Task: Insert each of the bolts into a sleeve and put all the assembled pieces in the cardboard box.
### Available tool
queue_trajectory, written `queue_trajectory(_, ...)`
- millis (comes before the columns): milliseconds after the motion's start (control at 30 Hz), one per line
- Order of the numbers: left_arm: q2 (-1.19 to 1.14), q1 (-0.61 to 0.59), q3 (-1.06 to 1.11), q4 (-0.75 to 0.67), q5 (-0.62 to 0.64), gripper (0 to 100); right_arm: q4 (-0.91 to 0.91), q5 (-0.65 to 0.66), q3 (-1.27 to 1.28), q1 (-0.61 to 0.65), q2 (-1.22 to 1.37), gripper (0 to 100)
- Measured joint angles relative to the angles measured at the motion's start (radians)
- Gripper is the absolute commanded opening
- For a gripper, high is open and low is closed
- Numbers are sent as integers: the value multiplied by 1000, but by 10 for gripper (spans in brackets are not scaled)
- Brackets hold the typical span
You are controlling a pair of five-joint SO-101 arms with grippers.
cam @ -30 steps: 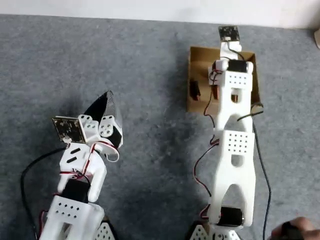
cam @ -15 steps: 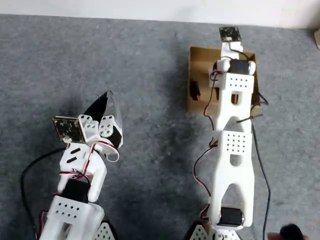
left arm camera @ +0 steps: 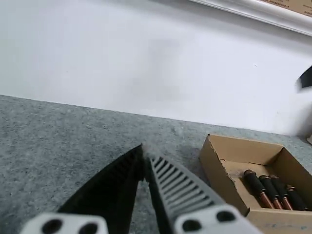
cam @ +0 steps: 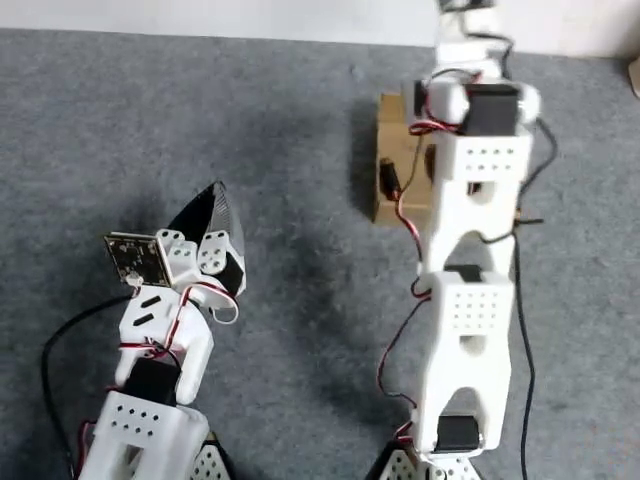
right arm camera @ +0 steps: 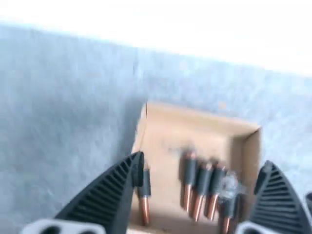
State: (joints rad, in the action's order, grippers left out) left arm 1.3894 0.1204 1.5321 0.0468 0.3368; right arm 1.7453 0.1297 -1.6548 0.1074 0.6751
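Note:
The cardboard box (cam: pixel 392 150) stands on the grey carpet at the back right, mostly under my right arm. Inside lie several copper bolts in black sleeves (right arm camera: pixel 202 183), side by side, with one more assembled piece (right arm camera: pixel 144 195) by the box wall. My right gripper (right arm camera: pixel 200 168) hangs open above the box with nothing between its fingers. My left gripper (cam: pixel 212 205) hangs shut and empty above the carpet at the left, well away from the box (left arm camera: pixel 231 156), whose bolts (left arm camera: pixel 268 187) show past its tips (left arm camera: pixel 145 153).
A white wall runs along the back of the carpet. Cables hang along both arms. Open carpet lies between the two arms and to the left of the box.
My right arm has lifted and moved back toward the wall above the box. The left arm has not moved. A hand at the lower right edge has gone.

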Motion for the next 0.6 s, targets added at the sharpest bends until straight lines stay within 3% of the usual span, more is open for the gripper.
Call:
queue_trajectory(367, 0, 14, 2, 0, -28, 7, 0, -31, -11, 0, -546, 328)
queue_trajectory(600, 0, 64, 2, 84, -144, 7, 0, -31, 468, 6, -1071, 328)
